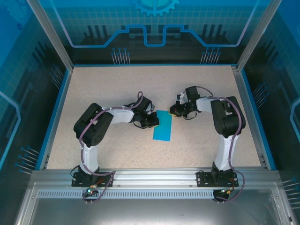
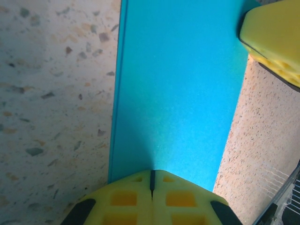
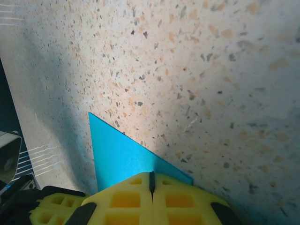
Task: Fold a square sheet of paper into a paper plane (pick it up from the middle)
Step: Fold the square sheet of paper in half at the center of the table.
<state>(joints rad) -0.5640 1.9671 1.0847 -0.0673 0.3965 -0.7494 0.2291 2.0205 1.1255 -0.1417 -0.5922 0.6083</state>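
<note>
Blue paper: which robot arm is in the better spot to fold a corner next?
Probably the right: its shut right gripper sits at the far corner of the paper; the left gripper is at its side edge.

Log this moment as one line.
paper: folded rectangle, flat on table | left hand: shut, at paper's edge | right hand: shut, at paper's far corner

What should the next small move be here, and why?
Probably slide the left end effector, tips shut, along the sheet of paper to flatten it, while the right end effector presses on the corner beneath it. The sheet lies as a narrow rectangle with a second layer showing along one long edge, so it looks folded in half, and both shut end effectors sit at its edges.
</note>
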